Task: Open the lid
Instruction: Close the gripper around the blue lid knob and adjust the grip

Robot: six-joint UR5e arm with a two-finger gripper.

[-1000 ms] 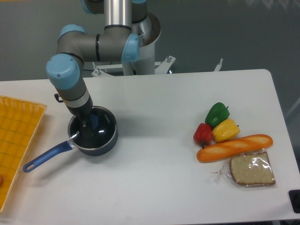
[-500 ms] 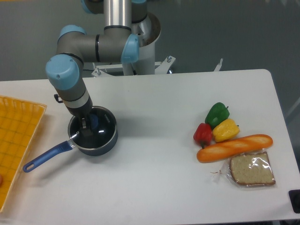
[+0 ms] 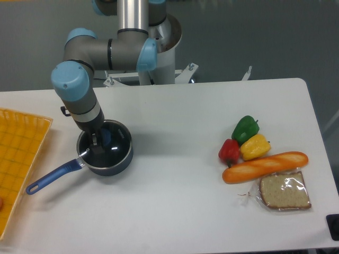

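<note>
The lid (image 3: 117,144) is clear glass with a thin rim and lies on the dark blue saucepan (image 3: 106,164) at the left of the table. Its blue knob (image 3: 106,135) shows just right of my gripper's fingers. My gripper (image 3: 97,139) points straight down onto the lid's centre and is open at the knob. The wrist hides most of the fingers and part of the knob. The lid still looks seated on the pan's rim.
The saucepan's blue handle (image 3: 50,178) points to the front left, toward an orange tray (image 3: 21,153) at the table's left edge. At the right lie a green pepper (image 3: 246,128), a red pepper (image 3: 229,152), a yellow pepper (image 3: 255,146), a baguette (image 3: 265,166) and bagged bread (image 3: 284,191).
The arm has stayed still over the pan. The lid and saucepan look unmoved.
</note>
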